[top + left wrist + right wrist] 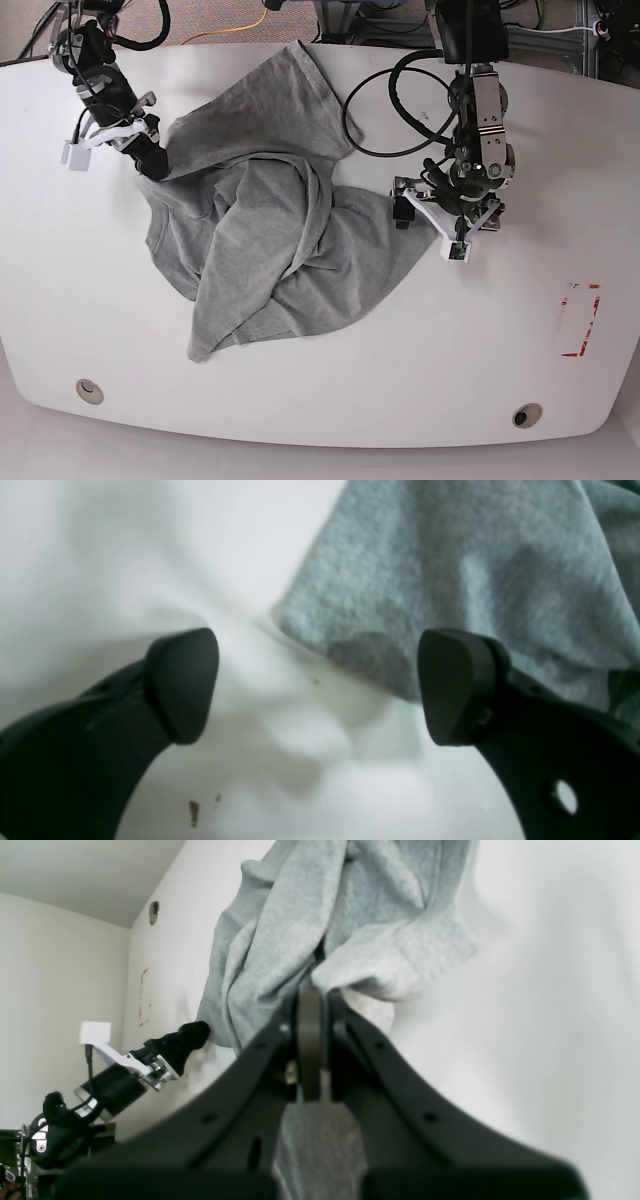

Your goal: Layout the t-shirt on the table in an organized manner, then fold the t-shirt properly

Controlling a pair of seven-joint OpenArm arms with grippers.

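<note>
The dark print of the t-shirt (270, 250) cannot be seen; the shirt lies crumpled with folds over folds, so its neck and one sleeve are hard to pick out; in the left wrist view only one grey corner (450, 580) shows, and the rest is cut off at the top and right.

There is one t-shirt, one table (320, 400), two arms, two round grommets near the front edge (89, 390) and (526, 415), and one red tape rectangle (578, 320) on the right.

The shirt sits in the middle of the white table, a bit to the left, with one part reaching to the far edge.

The right gripper (152, 163) is at the shirt's far left edge; its two pads are pressed tight together on a bunch of the grey cloth (310, 1005).

The left gripper (430, 200) is at the shirt's right edge; its pads (182, 685) stand wide apart, one over bare table and one over the cloth corner; it holds nothing.
</note>
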